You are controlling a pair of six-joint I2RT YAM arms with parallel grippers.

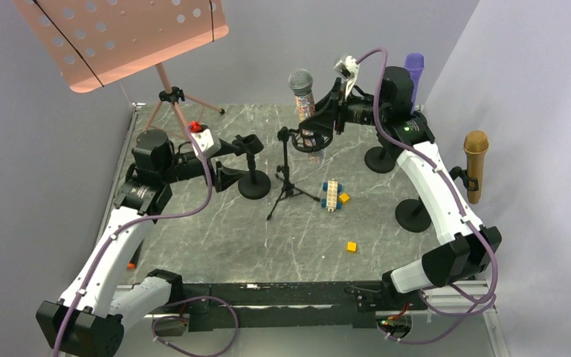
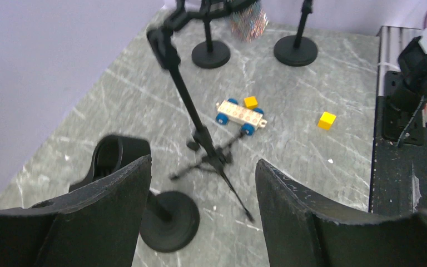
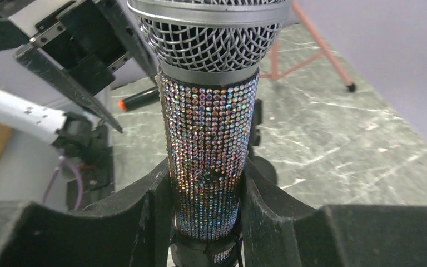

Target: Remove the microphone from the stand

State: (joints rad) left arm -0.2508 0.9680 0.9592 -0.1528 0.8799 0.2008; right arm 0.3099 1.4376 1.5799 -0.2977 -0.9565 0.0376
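Right gripper (image 3: 207, 194): black moulded fingers (image 3: 147, 208) are clamped on the rhinestone-studded barrel of the microphone (image 3: 208, 128), mesh head uppermost; it is seated upright in the slim black tripod stand (image 1: 288, 167); left gripper (image 2: 200, 183) fingers (image 2: 117, 194) are held wide apart, empty; bench (image 1: 215, 238) of grey veined stone.

The upper edge of the right wrist view cuts off the top of the microphone (image 3: 208, 150) head, and its lower end runs out at the bottom edge, as do the fingers of the right gripper (image 3: 207, 186). In the left wrist view only a blurred stretch of its glittered body shows at the top edge, which also cuts off a round-based stand (image 2: 296, 49). From above, the music stand (image 1: 119, 37) runs out of frame, and the right arm hides the lower part of the purple microphone (image 1: 415, 68)
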